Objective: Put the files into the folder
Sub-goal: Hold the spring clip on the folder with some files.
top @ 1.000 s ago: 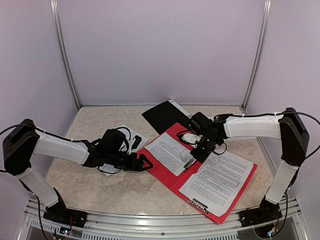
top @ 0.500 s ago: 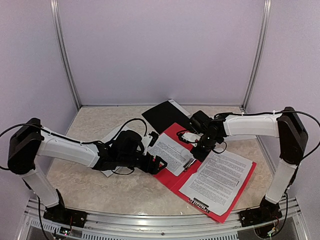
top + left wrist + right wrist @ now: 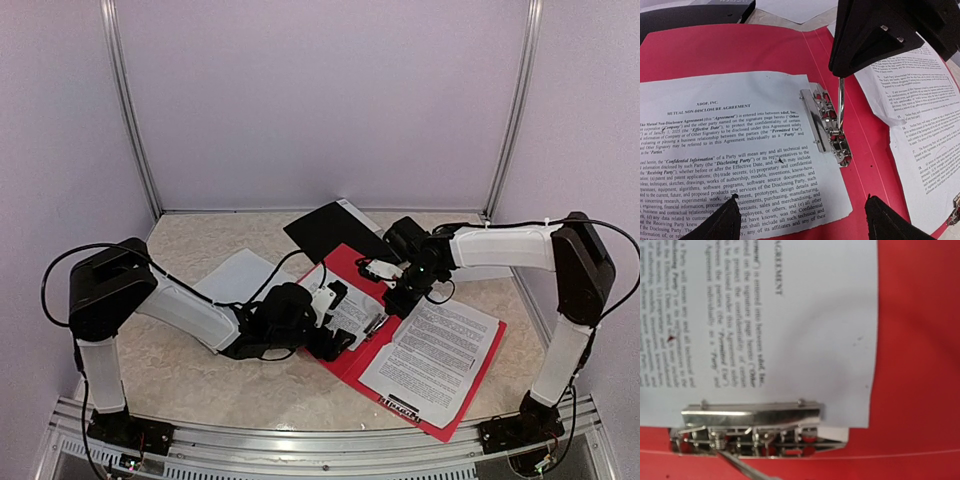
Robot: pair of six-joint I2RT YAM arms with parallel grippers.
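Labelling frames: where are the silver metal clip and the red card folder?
Silver metal clip [image 3: 814,120]: left wrist view, its flat bar.
Red card folder [image 3: 715,55]: left wrist view, bare upper cover.

A beige marbled table, edged by a metal rail, sits inside pale lilac walls.

Lab robot cell: plain lilac wall panels, aluminium corner posts, marble-look tabletop, metal mounting rail at front.
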